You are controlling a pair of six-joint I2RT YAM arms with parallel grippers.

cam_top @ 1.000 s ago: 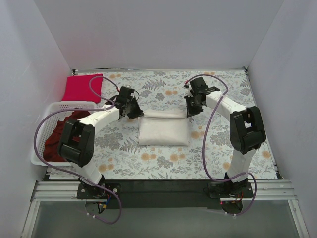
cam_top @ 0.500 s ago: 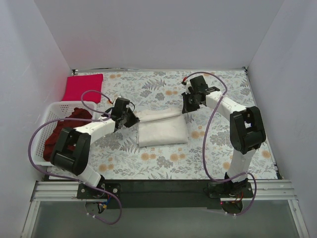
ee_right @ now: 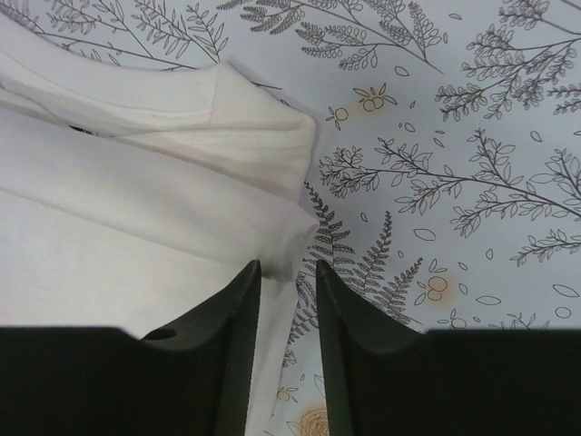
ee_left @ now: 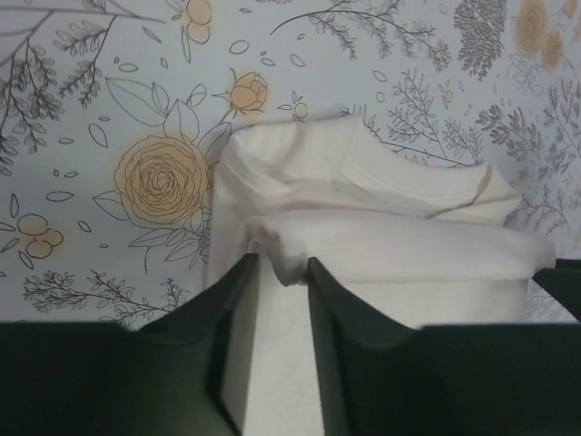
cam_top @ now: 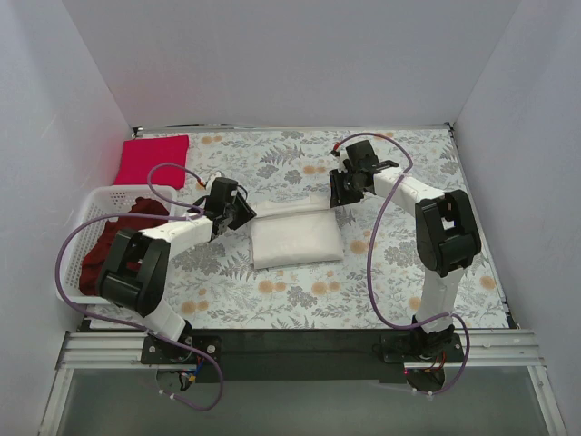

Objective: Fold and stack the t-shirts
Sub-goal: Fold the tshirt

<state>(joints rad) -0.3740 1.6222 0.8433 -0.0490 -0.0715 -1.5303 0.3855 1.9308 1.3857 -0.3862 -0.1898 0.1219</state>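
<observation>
The folded cream-white t-shirt (cam_top: 298, 238) lies mid-table as a thick rectangle. My left gripper (cam_top: 243, 212) is at its far-left corner. In the left wrist view its jaws (ee_left: 281, 265) stand a little apart, with a loose nub of the shirt (ee_left: 390, 245) between the tips. My right gripper (cam_top: 338, 194) is at the far-right corner, open (ee_right: 288, 265), with the shirt's edge (ee_right: 136, 209) just touching the left fingertip. A crimson-pink t-shirt (cam_top: 152, 161) lies folded at the far left. A dark maroon t-shirt (cam_top: 113, 245) is heaped in the basket.
The white lattice basket (cam_top: 102, 194) stands at the left edge beside my left arm. The floral table cloth (cam_top: 418, 163) covers the table, and white walls enclose it on three sides. Purple cables loop over both arms.
Both grippers were shut on the cream shirt's far corners and now have their jaws parted. The left gripper has come nearer and lower, and the lifted far fold has settled onto the shirt.
</observation>
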